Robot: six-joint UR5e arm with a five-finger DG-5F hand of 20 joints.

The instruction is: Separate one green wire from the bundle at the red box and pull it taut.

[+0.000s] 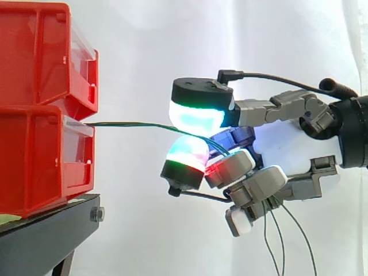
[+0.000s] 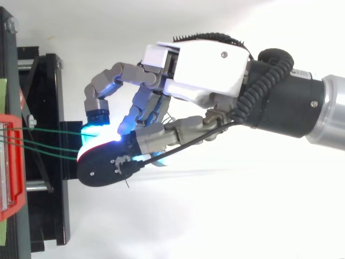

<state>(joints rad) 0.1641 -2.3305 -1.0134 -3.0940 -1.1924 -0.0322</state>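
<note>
Black metal stand [image 1: 46, 241] carried the lower red plastic bin [image 1: 40, 161] directly on its top; upper red plastic bin [image 1: 40, 52] sat stacked higher above the stand.

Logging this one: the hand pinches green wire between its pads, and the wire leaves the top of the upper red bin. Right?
Not quite. The hand does pinch the green wire between its pads, but the side view shows the wire leaving at the top of the lower red bin, just beneath the upper red bin.
</note>
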